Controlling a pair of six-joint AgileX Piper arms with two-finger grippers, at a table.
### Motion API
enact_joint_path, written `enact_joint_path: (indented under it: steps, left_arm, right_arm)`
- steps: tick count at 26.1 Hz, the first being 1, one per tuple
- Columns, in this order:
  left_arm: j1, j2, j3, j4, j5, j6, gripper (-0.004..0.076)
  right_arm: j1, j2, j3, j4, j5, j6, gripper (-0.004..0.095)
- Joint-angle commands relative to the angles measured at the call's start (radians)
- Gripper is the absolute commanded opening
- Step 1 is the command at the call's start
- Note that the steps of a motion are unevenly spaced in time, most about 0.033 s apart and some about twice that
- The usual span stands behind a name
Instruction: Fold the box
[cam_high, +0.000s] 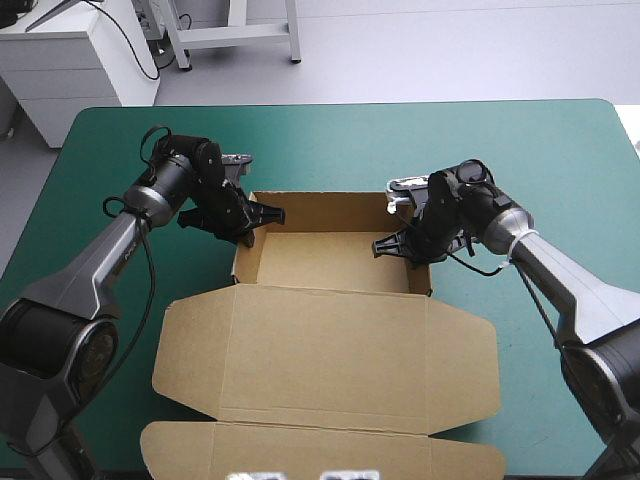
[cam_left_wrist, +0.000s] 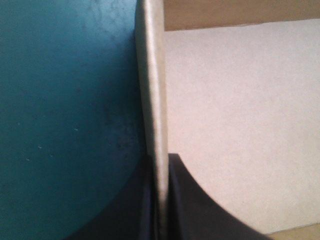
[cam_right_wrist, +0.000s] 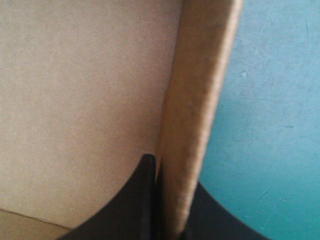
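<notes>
The brown box (cam_high: 330, 262) stands as an open tray in the middle of the teal-green table, its walls raised and its lid (cam_high: 330, 360) lying flat toward the near edge. My left gripper (cam_high: 250, 226) is shut on the tray's left wall. In the left wrist view that wall's edge (cam_left_wrist: 152, 100) runs up between the black fingers (cam_left_wrist: 182, 200). My right gripper (cam_high: 412, 243) is shut on the right wall. That wall (cam_right_wrist: 192, 115) rises between its black fingers (cam_right_wrist: 135, 200), with the tray's floor (cam_right_wrist: 85, 100) on one side.
The flat lid and its flaps (cam_high: 320, 452) reach to the table's near edge. Bare teal-green cover (cam_high: 560, 170) lies behind and to both sides of the tray.
</notes>
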Motion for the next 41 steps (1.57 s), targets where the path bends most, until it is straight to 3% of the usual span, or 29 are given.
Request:
enact_joint_path:
  steps: [1, 6, 11, 16, 20, 23, 29, 37, 41]
  left_arm:
    - [0.000, -0.010, -0.028, 0.013, -0.065, 0.014, -0.0008]
    - [0.000, 0.010, -0.031, -0.037, -0.043, 0.016, 0.0000]
    - [0.000, 0.010, -0.030, -0.069, -0.034, 0.094, 0.0076]
    - [0.000, 0.012, -0.030, -0.071, -0.023, 0.099, 0.0255]
    - [0.000, 0.012, -0.030, -0.069, -0.021, 0.097, 0.0454]
    - [0.000, 0.012, -0.032, -0.062, -0.005, 0.097, 0.0524]
    - [0.000, 0.008, -0.087, 0.018, 0.048, 0.097, 0.0526]
    - [0.000, -0.011, -0.279, 0.025, 0.069, 0.097, 0.0526]
    - [0.000, -0.041, -0.377, 0.045, 0.069, 0.097, 0.0482]
  right_arm:
    - [0.011, -0.040, -0.024, 0.020, 0.003, -0.078, -0.0018]
    - [0.011, -0.040, -0.026, -0.041, 0.012, -0.050, 0.0014]
    - [0.011, -0.040, -0.026, -0.106, 0.021, 0.012, 0.0222]
    - [0.011, -0.036, -0.026, -0.106, 0.019, 0.012, 0.0358]
    - [0.011, -0.036, -0.026, -0.109, 0.022, 0.012, 0.0381]
    - [0.011, -0.036, -0.026, -0.109, 0.022, 0.012, 0.0381]
    - [0.011, -0.036, -0.054, -0.137, 0.063, 0.015, 0.0383]
    - [0.011, -0.036, -0.248, -0.158, 0.172, 0.033, 0.0382]
    - [0.011, -0.061, -0.303, -0.138, 0.172, 0.033, 0.0380]
